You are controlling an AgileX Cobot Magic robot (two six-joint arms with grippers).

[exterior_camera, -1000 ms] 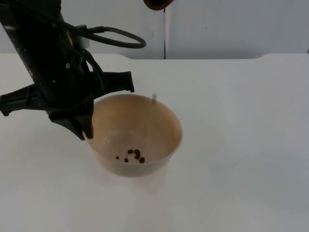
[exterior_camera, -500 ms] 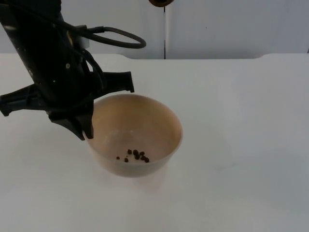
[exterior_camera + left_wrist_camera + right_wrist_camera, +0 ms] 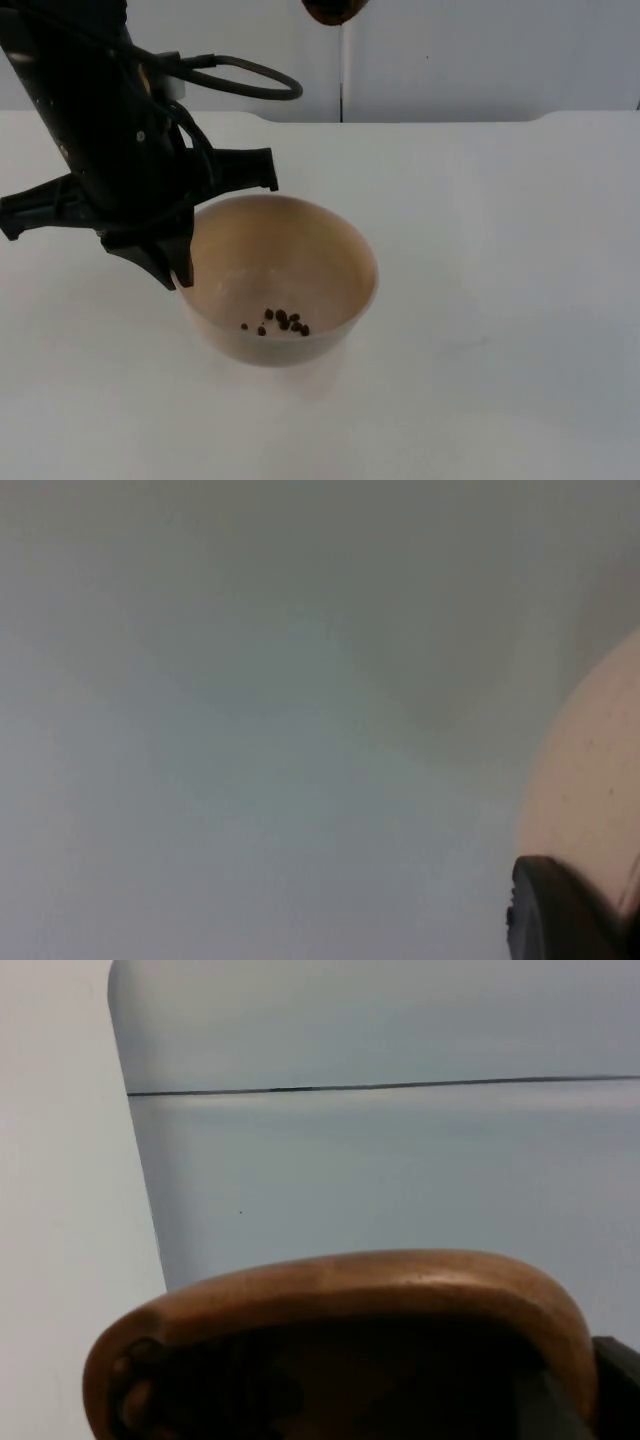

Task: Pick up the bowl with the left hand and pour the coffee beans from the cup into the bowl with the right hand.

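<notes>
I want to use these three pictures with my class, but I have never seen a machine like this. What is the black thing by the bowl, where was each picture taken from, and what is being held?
This is a robot with two black arms at a white table. Each arm ends in a two-finger hand.

The top view looks down on the table from a fixed camera. In it the left hand grips the rim of a pale bowl. A few coffee beans lie inside the bowl.

The left wrist view comes from a camera on that arm. It shows the bowl's side next to a black fingertip.

The right wrist view comes from the other arm's camera. It shows a brown wooden cup tipped over. In the top view the cup hangs high above the bowl.
</notes>
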